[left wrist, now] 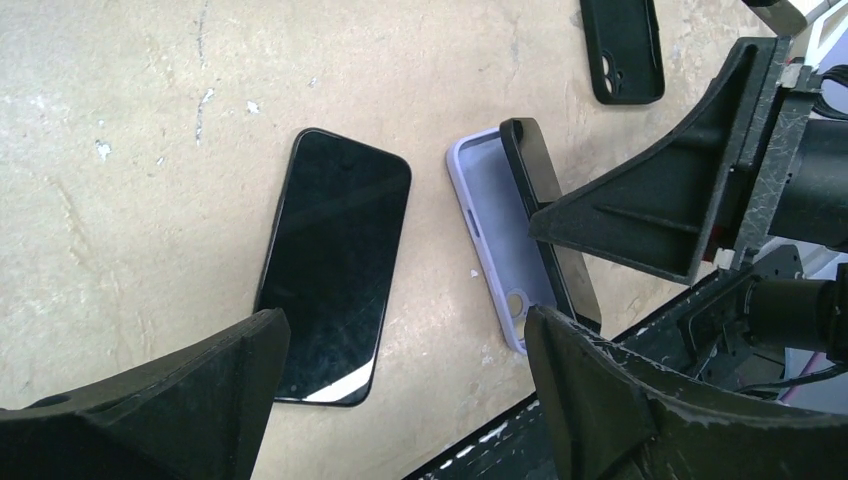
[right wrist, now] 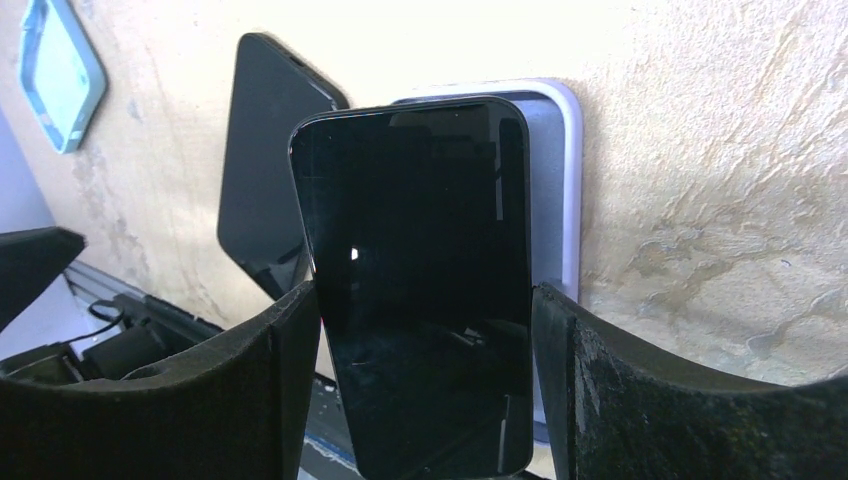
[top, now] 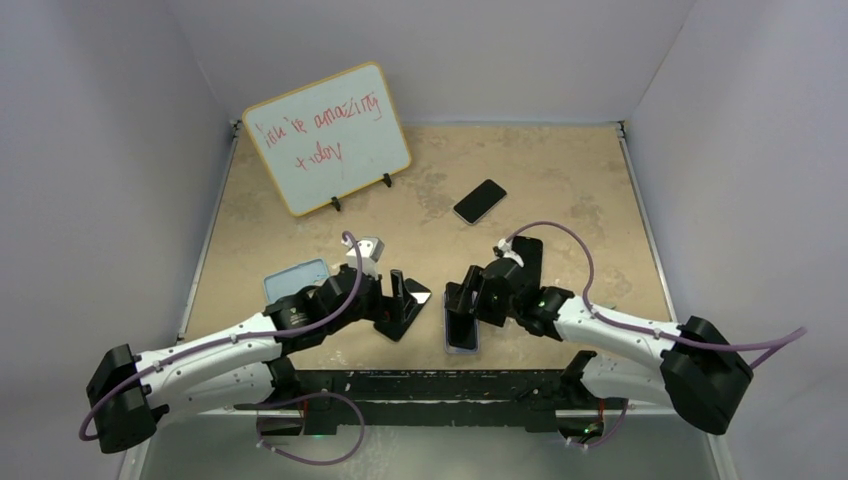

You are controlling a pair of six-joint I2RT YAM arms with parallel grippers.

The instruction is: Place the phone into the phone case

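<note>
My right gripper (right wrist: pixel 425 300) is shut on a black phone (right wrist: pixel 420 280), its fingers pressing on the long edges. The phone is tilted, with its near end resting in the lavender phone case (right wrist: pixel 562 180) that lies flat near the table's front edge (top: pixel 461 338). In the left wrist view the same phone (left wrist: pixel 545 200) stands on its edge inside the case (left wrist: pixel 492 225). To the left of the case my left gripper (left wrist: pixel 400 330) hovers open and holds nothing. Seen from above, both grippers (top: pixel 405 300) (top: pixel 464 303) face each other closely.
A second black phone (left wrist: pixel 335 262) lies flat under my left gripper. A light blue case (top: pixel 297 278) sits to the left. A black case (top: pixel 480 200) lies further back, and a whiteboard (top: pixel 328 135) stands at the back left.
</note>
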